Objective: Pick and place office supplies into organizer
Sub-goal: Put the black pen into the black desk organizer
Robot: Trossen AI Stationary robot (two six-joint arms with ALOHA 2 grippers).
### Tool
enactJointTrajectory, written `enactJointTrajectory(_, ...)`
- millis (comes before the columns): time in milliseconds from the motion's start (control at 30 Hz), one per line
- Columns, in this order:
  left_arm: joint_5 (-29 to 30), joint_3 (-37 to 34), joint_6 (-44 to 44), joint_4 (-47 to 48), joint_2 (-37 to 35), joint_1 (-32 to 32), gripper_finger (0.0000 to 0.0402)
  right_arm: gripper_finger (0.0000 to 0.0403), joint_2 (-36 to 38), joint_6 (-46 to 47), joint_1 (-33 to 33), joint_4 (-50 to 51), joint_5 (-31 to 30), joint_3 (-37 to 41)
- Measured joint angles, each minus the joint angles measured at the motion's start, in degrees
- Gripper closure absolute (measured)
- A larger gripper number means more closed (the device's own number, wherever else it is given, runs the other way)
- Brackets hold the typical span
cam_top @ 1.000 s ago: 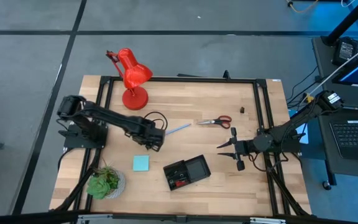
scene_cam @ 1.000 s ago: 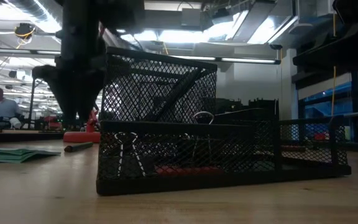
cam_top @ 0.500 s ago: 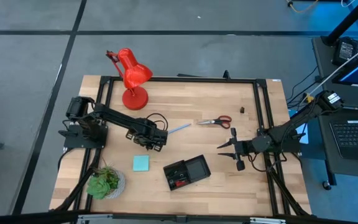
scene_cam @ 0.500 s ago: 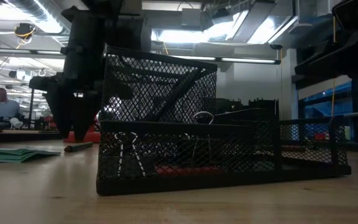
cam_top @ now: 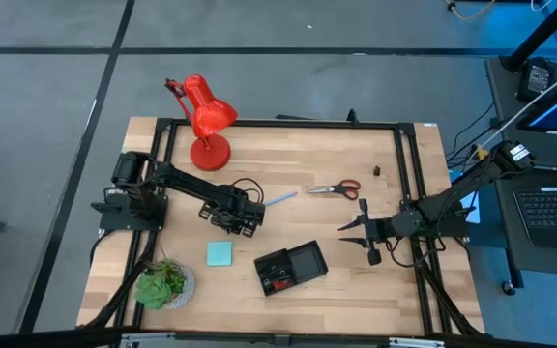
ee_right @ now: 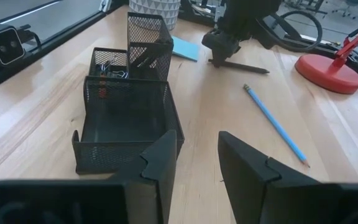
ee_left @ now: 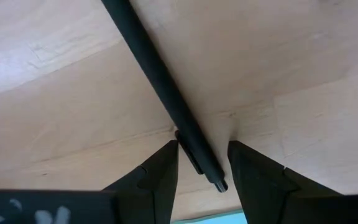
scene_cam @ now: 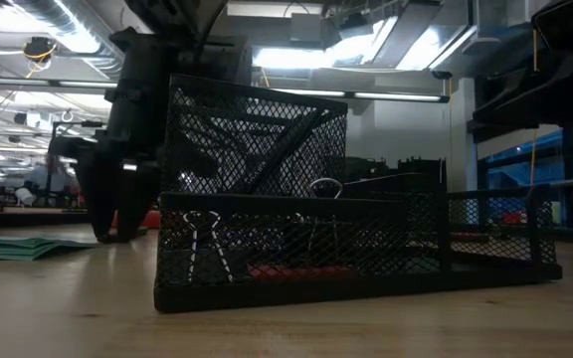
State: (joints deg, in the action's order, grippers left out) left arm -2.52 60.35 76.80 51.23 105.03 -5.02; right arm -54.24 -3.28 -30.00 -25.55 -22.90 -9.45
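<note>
Left tool down over a black pen, fingers apart on either side of it.

High view: the left tool [cam_top: 237, 221] sits left of centre on the bench [cam_top: 288, 155], just above the notepad [cam_top: 219, 253]; the organizer [cam_top: 291, 268] lies lower centre, a reachable drop. The right tool [cam_top: 356, 228] waits at right, below the scissors [cam_top: 335, 188]; the blue pencil [cam_top: 278, 200] lies loose between.
Low view: the left tool reaches bench level at the left, beside the organizer, where clips [scene_cam: 204, 251] are stored.
Left wrist view: the open fingers [ee_left: 160, 177] straddle the black pen [ee_left: 164, 88] near its clip end, lined up to close across it.
Right wrist view: the right tool is part open, empty, facing the organizer.
</note>
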Motion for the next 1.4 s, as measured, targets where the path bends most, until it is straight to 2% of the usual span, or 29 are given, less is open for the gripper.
enactJointTrajectory(467, -1.3, -0.2, -5.5, -2.1, 0.0, 0.4, 0.0259, 0.0281, 0.0, 0.1, 0.0, 0.2, 0.0, 0.0)
enactJointTrajectory(1067, -2.0, -0.3, -6.1, -3.3, 0.1, 2.2, 0.0259, 0.0281, 0.0, 0.0, 0.0, 0.2, 0.0, 0.0)
enactJointTrajectory(1200, -1.2, -0.2, -6.2, -3.1, 0.1, 2.2, 0.0272, 0.0281, 0.0, 0.0, 0.0, 0.2, 0.0, 0.0)
enactJointTrajectory(1400, -0.9, -0.1, -8.2, -3.3, 0.1, 2.1, 0.0311, 0.0281, 0.0, 0.0, 0.0, 0.2, 0.0, 0.0)
